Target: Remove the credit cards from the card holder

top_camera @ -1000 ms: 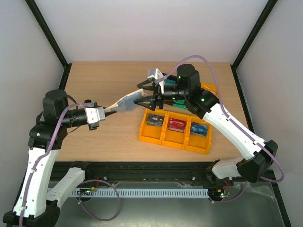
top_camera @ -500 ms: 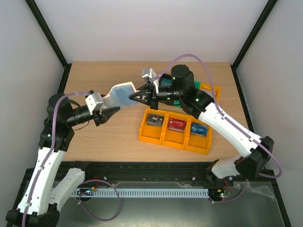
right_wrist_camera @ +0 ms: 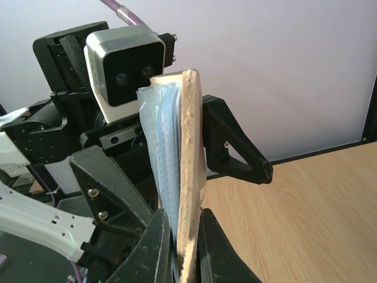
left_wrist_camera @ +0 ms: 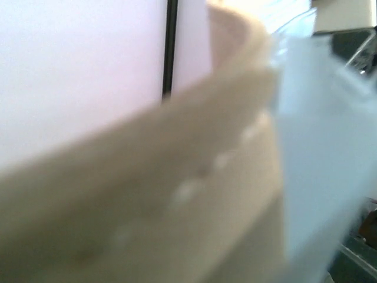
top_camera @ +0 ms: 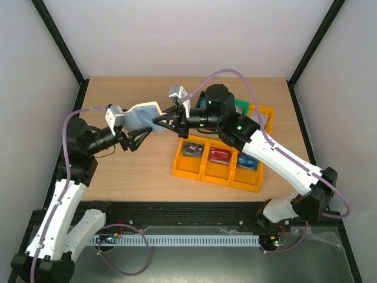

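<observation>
Now that the right claw [top_camera: 160,122] has clamped onto the card holder [top_camera: 140,115], the left claw [top_camera: 136,139] lets go and springs wide, its fingers apart on either side of the wallet. Handover made! The card holder hangs clear of the worktop [top_camera: 118,171], pinched by one edge between the right claw's fingers, just ahead of the left claw. A second ago it was the reverse: left claw gripping, right claw gaping, wallet lower and flatter. That likely frees the left claw to grip the card holder afresh. Whether any cards sit inside cannot be told.
</observation>
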`<action>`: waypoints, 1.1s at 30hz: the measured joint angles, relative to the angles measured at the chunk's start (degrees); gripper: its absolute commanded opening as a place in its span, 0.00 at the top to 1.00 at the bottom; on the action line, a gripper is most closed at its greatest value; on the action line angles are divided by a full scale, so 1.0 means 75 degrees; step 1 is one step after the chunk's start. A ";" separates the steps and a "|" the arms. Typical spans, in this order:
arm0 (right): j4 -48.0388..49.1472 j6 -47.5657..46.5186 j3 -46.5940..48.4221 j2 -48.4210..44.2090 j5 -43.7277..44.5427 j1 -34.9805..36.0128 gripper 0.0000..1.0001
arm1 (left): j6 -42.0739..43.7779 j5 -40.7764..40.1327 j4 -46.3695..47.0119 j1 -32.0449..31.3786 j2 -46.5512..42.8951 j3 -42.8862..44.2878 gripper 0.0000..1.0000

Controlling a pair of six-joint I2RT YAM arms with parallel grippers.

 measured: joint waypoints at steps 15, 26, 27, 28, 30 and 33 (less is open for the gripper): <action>0.0256 0.0102 0.0149 0.0256 -0.0035 -0.0175 0.54 | -0.0388 0.0644 0.0507 -0.0085 -0.0026 -0.0073 0.98; 0.0070 -0.0140 0.0140 -0.0134 -0.0635 -0.0848 0.50 | -0.0399 0.1329 0.0516 -0.0058 -0.0061 -0.0073 0.98; 0.0044 -0.0157 0.0140 -0.0134 -0.0664 -0.0848 0.48 | -0.0385 0.1402 0.0522 -0.0058 -0.0064 -0.0073 0.98; 0.0023 -0.0160 0.0140 -0.0134 -0.0708 -0.0845 0.45 | -0.0382 0.1440 0.0525 -0.0058 -0.0064 -0.0073 0.98; -0.0009 -0.0140 0.0154 -0.0131 -0.0836 -0.0845 0.42 | -0.0353 0.1495 0.0522 -0.0058 -0.0061 -0.0073 0.98; -0.0020 -0.0105 0.0160 -0.0131 -0.0953 -0.0845 0.47 | -0.0291 0.1536 0.0519 -0.0058 -0.0061 -0.0073 0.98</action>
